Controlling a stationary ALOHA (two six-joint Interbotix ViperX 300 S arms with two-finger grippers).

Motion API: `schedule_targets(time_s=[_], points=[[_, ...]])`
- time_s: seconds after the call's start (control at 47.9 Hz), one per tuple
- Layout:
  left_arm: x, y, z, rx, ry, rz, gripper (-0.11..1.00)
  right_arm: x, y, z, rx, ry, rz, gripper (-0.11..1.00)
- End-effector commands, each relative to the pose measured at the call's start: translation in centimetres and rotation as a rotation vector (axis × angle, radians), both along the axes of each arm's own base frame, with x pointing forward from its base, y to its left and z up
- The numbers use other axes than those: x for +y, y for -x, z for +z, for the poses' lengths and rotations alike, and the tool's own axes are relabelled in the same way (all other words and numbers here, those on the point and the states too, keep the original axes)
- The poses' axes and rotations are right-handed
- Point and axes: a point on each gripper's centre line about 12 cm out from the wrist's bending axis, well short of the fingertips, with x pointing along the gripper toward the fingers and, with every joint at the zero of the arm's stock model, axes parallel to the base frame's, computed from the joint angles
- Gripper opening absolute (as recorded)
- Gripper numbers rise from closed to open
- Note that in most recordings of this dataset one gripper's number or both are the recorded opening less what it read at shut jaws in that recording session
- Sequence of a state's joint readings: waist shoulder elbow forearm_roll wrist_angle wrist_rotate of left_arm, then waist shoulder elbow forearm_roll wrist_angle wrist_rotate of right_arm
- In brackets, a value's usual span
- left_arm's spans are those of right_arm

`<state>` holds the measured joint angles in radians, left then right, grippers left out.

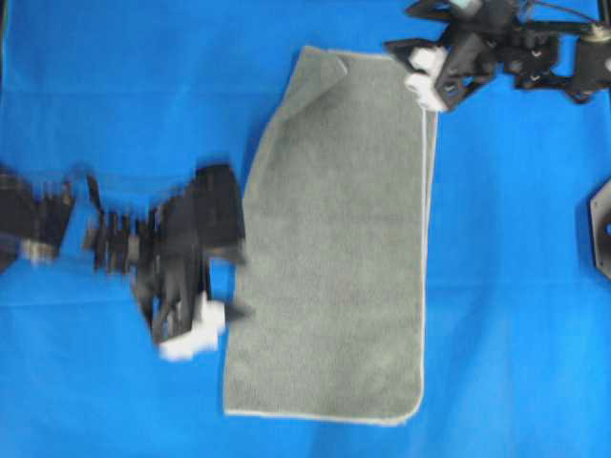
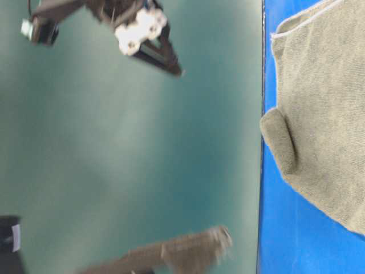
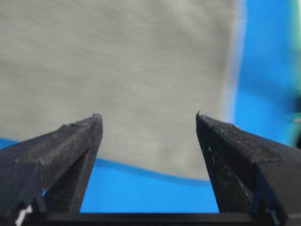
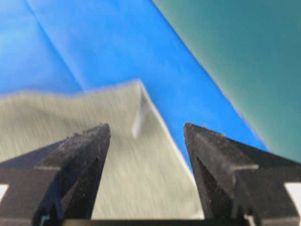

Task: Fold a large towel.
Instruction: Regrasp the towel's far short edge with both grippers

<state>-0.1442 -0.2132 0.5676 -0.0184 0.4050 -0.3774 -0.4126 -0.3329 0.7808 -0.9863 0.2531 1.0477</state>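
**Both my claws spread wide, towel lying free between them**

On the left of the overhead view my left claw point(image 1: 196, 320) hangs blurred over the blue table cloth point(image 1: 95, 95), just beside the towel's long left edge and near its lower corner. Its fingers point(image 3: 77, 141) stand far apart with nothing between them; through the gap I see grey-green terry and a strip of blue.

In the middle lies the towel point(image 1: 334, 248), a long upright strip spread on the blue cloth, with a pale stitched edge running down its right side and along the bottom. Its top left corner is curled over on itself.

At the upper right my right claw point(image 1: 428, 81) sits above the towel's top right corner, fingers point(image 4: 80, 155) equally wide, gripping nothing; the corner shows below them
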Motion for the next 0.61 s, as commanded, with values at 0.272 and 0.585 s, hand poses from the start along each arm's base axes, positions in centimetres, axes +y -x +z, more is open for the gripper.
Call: schedule_targets(time_s=[0.272,0.585], points=[[14.0,-1.0,-1.7,-0.139,-0.209,0.215,0.75,-0.4,2.6,-4.2,0.147,-0.062,-0.105,0.64],[18.5,-5.1,-9.1,-0.102,-0.221,0.288,0.75,-4.0,0.5,-9.8,0.225,-0.165,-0.119,0.64]])
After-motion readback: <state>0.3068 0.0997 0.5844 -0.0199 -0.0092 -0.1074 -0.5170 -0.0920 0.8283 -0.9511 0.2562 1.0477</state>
